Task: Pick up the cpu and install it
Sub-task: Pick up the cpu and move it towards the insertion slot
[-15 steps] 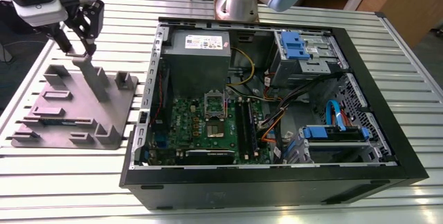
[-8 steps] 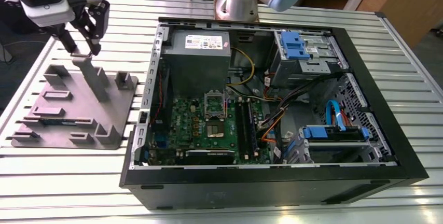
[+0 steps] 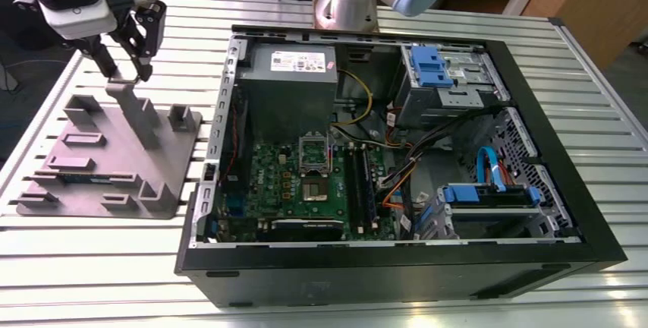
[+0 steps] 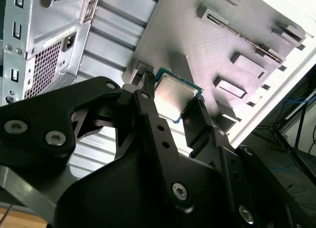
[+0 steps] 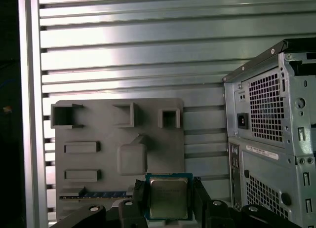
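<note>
In the upper left of the exterior view, the gripper (image 3: 126, 68) is hanging over the far end of the grey plastic tray (image 3: 111, 162). The tray is lying on the slatted bench (image 3: 91, 267), at the exterior view's left of the open computer case (image 3: 405, 266). In the second wrist view the jaws are pinching the cpu (image 4: 174, 96) by two opposite edges, with its silver top and thin green rim showing. In the first wrist view the cpu (image 5: 169, 198) is sitting over the tray's edge, just beside a green memory stick (image 5: 98, 193). Whether it is touching the tray cannot be told. The motherboard's square socket (image 3: 316, 162) is lying inside the case, well apart from the gripper.
</note>
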Robot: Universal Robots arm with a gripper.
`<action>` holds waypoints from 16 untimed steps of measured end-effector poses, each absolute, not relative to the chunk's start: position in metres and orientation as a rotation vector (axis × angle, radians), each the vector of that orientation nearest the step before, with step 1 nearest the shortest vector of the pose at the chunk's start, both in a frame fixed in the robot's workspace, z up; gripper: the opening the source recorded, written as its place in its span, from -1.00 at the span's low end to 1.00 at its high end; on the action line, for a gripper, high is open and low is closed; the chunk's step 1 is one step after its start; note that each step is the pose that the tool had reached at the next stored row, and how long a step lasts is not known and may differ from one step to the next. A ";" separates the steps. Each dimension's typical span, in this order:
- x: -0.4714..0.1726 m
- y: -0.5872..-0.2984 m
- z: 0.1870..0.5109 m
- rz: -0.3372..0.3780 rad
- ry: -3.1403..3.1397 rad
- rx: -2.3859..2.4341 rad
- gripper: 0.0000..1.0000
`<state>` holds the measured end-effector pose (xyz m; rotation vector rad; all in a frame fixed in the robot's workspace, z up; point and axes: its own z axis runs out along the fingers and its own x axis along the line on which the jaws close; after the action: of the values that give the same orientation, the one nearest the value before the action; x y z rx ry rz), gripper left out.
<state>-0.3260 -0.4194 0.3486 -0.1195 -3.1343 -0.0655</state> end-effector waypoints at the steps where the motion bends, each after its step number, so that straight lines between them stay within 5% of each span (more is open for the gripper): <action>1: -0.326 -0.419 0.349 -0.065 -3.134 -0.119 -0.06; 16: -0.319 -0.419 0.349 -0.065 -3.134 -0.119 -0.06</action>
<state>-0.3187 -0.4194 0.3486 -0.1192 -3.1343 -0.0655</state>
